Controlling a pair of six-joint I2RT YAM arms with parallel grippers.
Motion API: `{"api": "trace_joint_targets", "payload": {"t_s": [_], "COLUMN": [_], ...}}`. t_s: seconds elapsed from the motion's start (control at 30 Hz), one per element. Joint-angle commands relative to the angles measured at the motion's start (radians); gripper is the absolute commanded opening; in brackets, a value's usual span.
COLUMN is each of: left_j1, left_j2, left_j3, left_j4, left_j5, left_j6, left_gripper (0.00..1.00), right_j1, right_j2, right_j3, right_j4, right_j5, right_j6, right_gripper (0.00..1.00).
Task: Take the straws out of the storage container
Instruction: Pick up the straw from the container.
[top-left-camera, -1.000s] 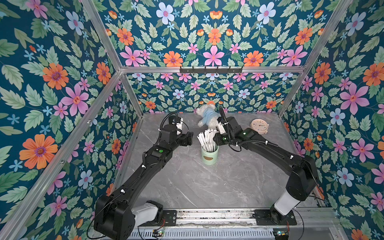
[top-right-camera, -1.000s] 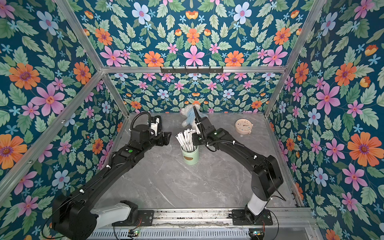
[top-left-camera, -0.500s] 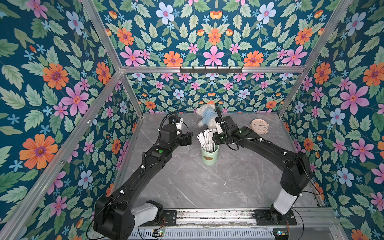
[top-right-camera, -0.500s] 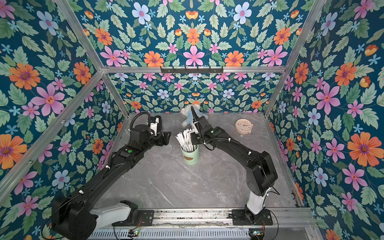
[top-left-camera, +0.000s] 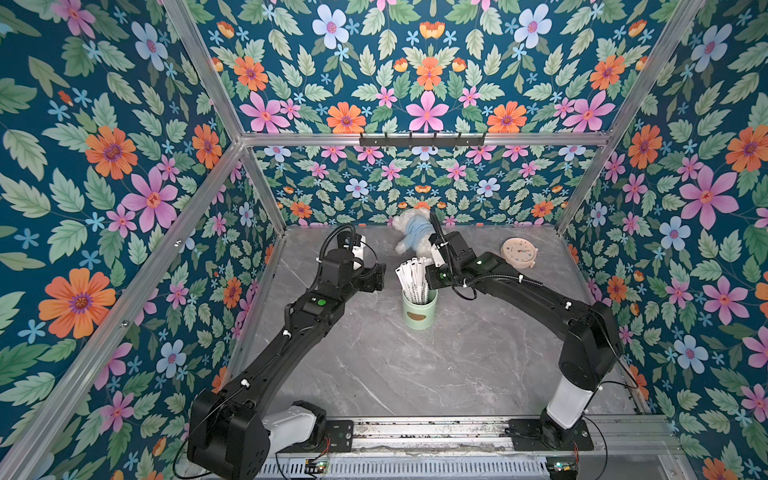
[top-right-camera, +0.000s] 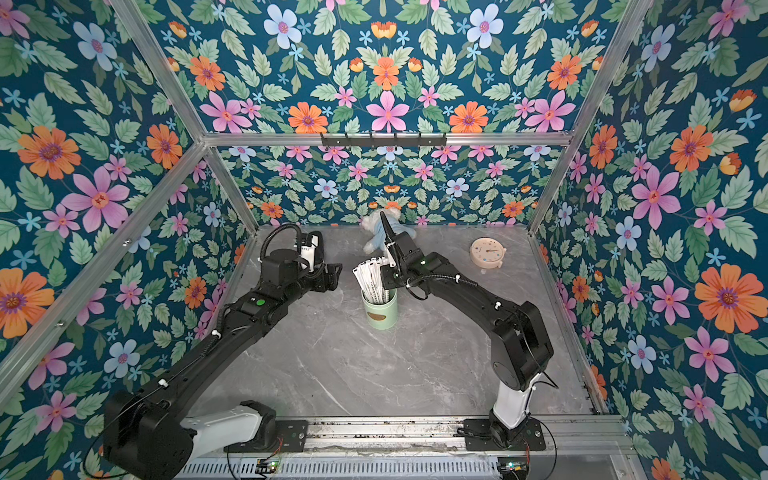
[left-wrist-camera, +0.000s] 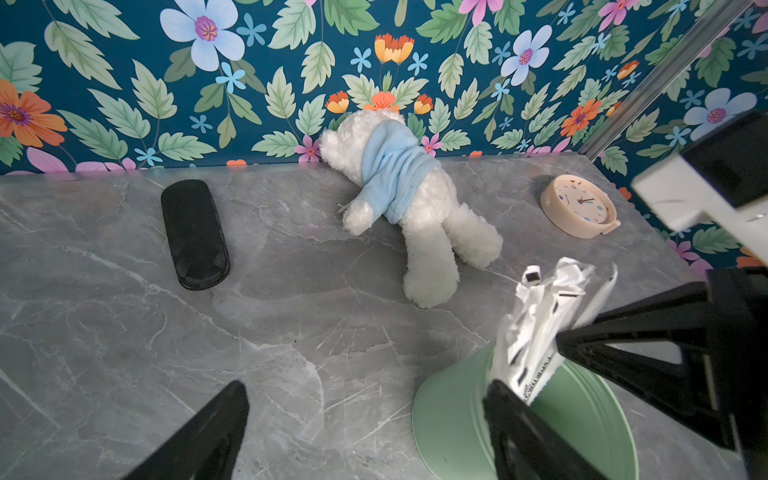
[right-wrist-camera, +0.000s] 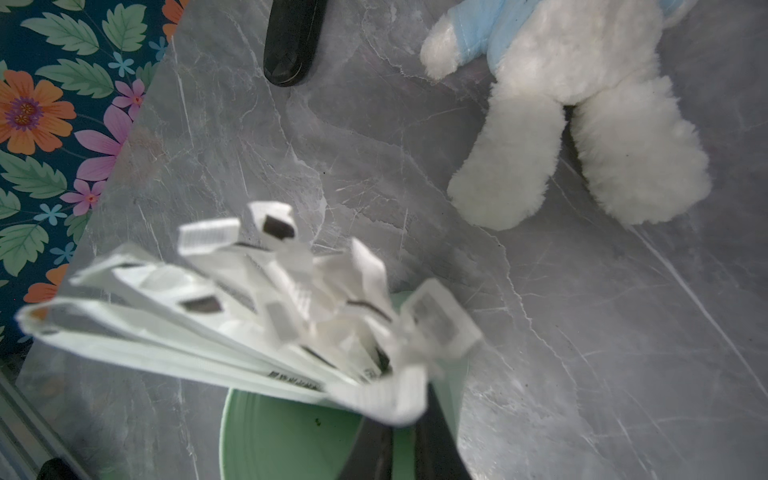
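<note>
Straws (top-left-camera: 411, 278) stand near-upright in the green cup (top-left-camera: 419, 311); right jaws, nearer, pinch almost shut on their right side, left jaws gape empty just left.

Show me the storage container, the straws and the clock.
storage container (top-left-camera: 428, 311): in a top view, mint-green side wall beside the brown mark.
straws (top-left-camera: 409, 276): in a top view, middle of the bundle above the rim.
clock (top-left-camera: 518, 252): in a top view, its face.

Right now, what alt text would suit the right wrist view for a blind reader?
Blurred white paper-wrapped straws fan out of a mint-green cup, the right gripper pinching one. Behind, a white plush toy in blue and a black case lie on the grey marble table.
</note>
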Motion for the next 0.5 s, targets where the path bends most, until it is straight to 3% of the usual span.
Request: {"api": "trace_joint_targets", "payload": {"t_s": [0.0,0.47], "left_j1": [0.0,0.0], "left_j2": [0.001,-0.001], "left_j3": [0.006,0.005], "left_j4": [0.012,0.012], "left_j5": [-0.005,-0.013], "left_j6": [0.015,0.016], "left_gripper": [0.91,0.91], "right_j1": [0.006,0.028], "right_j2": [-0.03,-0.144], "right_j3": [-0.002,-0.02], "right_j4": [-0.014,-0.069], "right_j5": [0.014,0.055], "right_j6": [-0.008,-0.025], "right_gripper": [0.12,0.12]}}
